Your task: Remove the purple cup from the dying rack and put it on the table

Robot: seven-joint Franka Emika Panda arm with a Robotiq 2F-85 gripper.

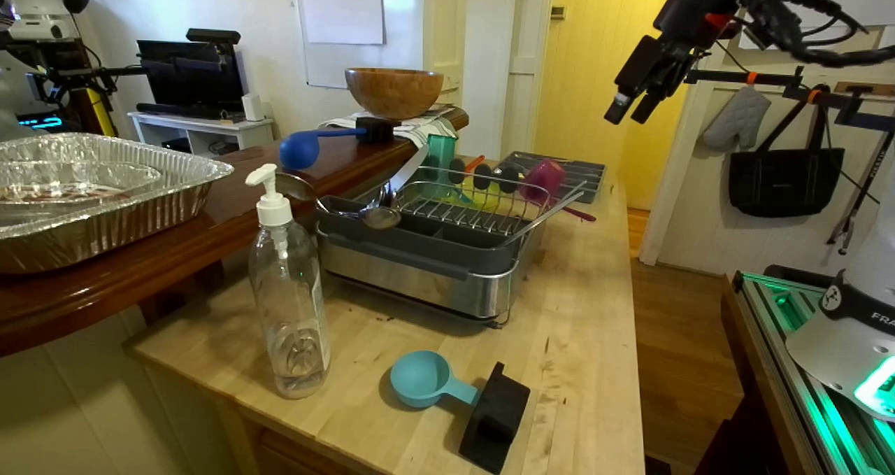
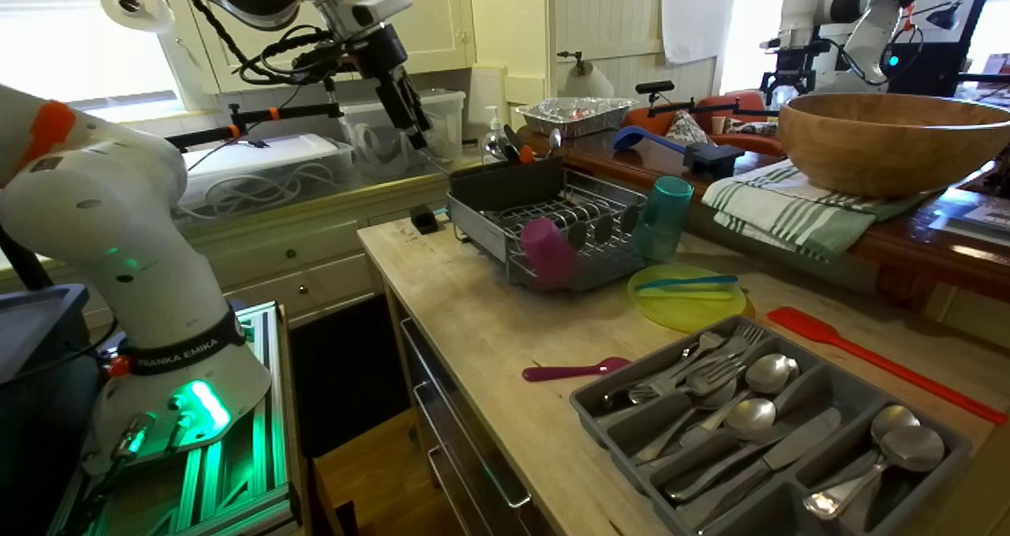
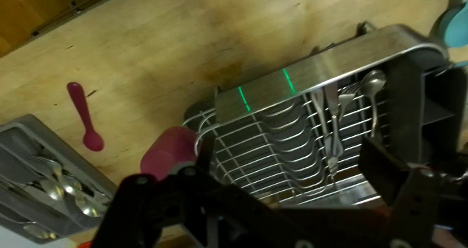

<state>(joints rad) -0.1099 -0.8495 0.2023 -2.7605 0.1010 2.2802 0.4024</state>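
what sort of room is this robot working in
Most likely a kitchen, though whether a real home or a mock-up is hard to say: a dish rack and a cutlery tray sit on the wooden table, and an oven mitt hangs in the background.

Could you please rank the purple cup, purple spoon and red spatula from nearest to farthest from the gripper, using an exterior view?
Nearest the gripper first:
1. Purple cup, at the end of the drying rack.
2. Purple spoon, on the table by a corner of the cutlery tray.
3. Red spatula, on the tray's side toward the brown counter.
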